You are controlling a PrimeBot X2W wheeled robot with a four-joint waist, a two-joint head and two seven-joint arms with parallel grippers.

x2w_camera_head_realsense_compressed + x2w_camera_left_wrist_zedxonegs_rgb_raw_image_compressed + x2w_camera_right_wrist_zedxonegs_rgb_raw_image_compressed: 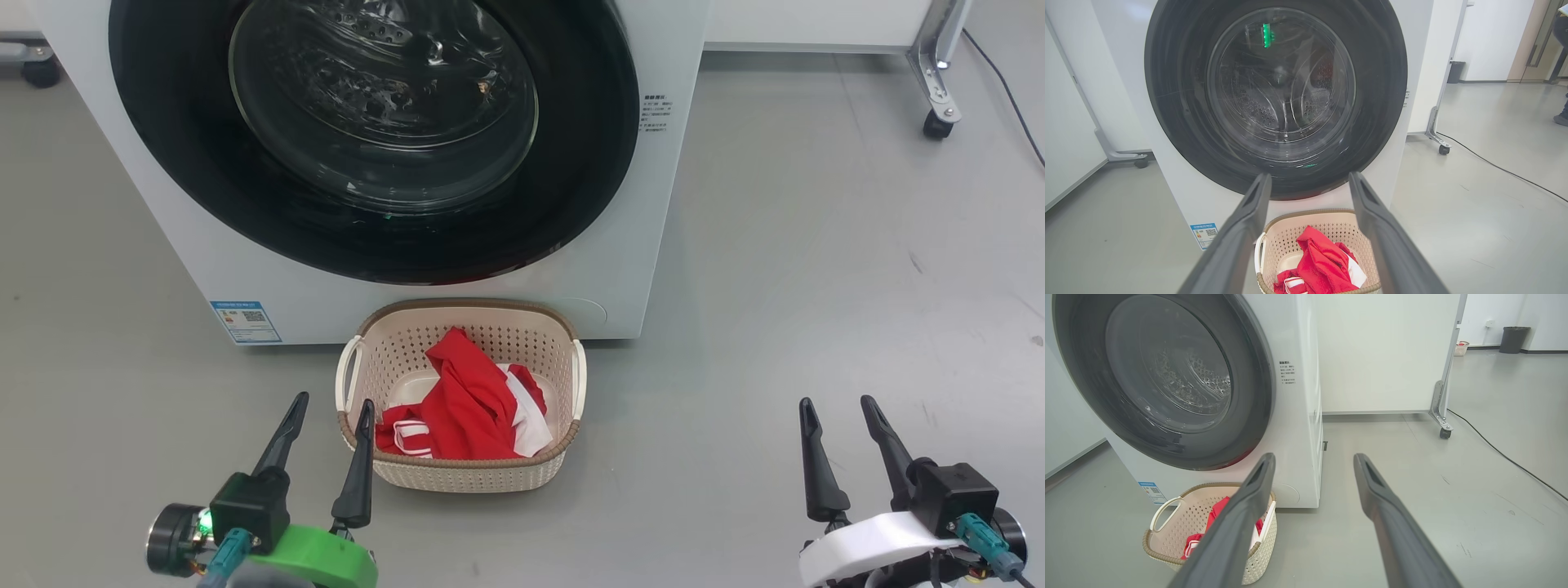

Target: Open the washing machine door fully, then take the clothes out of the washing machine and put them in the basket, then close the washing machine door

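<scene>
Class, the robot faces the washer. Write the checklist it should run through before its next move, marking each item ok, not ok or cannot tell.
1. Door shut flush on the washer: ok.
2. Door latched: cannot tell.
3. Clothes in the basket: ok.
4. Drum empty: cannot tell; no red seen through the door, but its lower part is hidden.
5. Left end effector open, empty: ok.
6. Right end effector open, empty: ok.
</scene>
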